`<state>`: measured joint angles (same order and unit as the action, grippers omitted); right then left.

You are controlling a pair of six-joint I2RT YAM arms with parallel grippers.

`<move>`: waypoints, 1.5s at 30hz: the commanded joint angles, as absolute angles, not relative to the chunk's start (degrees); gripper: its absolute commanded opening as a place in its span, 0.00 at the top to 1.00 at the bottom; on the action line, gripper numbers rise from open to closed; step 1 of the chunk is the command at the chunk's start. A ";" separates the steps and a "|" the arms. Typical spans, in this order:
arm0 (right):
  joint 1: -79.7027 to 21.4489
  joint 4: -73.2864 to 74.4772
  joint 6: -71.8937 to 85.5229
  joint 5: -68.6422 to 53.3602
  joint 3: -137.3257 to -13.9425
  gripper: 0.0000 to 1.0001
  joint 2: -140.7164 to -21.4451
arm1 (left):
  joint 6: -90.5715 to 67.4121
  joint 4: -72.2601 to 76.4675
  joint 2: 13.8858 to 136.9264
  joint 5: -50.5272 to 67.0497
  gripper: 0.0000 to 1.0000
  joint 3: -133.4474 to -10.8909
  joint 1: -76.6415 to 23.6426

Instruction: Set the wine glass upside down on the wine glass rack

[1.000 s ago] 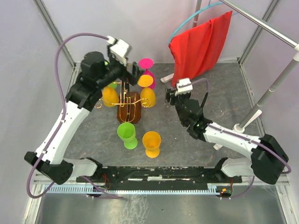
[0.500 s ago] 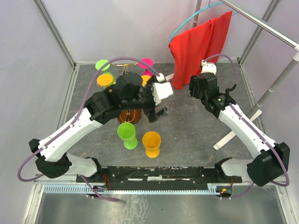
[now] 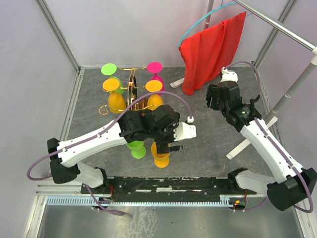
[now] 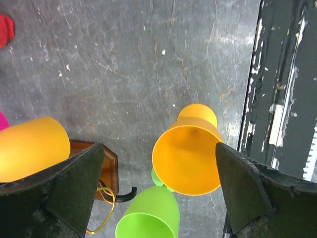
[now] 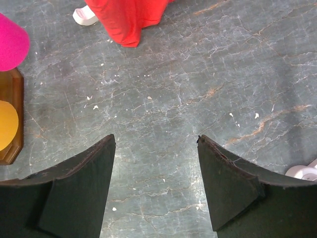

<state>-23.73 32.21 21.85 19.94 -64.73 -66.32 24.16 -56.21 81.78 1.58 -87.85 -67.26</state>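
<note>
Left hand (image 4: 159,148) spread wide, orange wine glass (image 4: 190,156) standing upright just beneath it, ungrasped

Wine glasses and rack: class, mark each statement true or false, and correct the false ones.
1. The left gripper is open above an upright orange glass. True.
2. The right gripper holds a pink glass. False: it is open and empty.
3. Four glasses hang upside down on the rack. True.
4. The green glass near the left gripper lies on its side. False: it stands upright, mouth up, beside the orange glass.
5. The red cloth is folded under the rack. False: it hangs at the back right.
</note>
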 commanded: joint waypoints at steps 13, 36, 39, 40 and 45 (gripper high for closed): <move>-23.44 30.40 23.38 19.78 -61.92 0.28 -62.55 | 26.75 -55.62 81.01 -2.77 0.05 -79.91 -67.51; -23.43 29.25 20.16 20.82 -61.92 0.28 -61.66 | 29.32 -50.80 88.76 -2.11 0.42 -80.34 -67.41; -23.45 29.51 19.76 21.07 -61.89 0.28 -61.19 | 29.43 -51.40 89.64 -1.47 0.62 -81.37 -67.42; -23.45 29.65 19.70 21.23 -61.94 0.28 -61.07 | 29.38 -51.61 89.83 -1.31 0.69 -81.79 -67.39; -23.40 30.78 19.42 21.71 -62.47 0.28 -60.56 | 28.97 -51.94 90.17 -1.27 0.97 -84.11 -67.37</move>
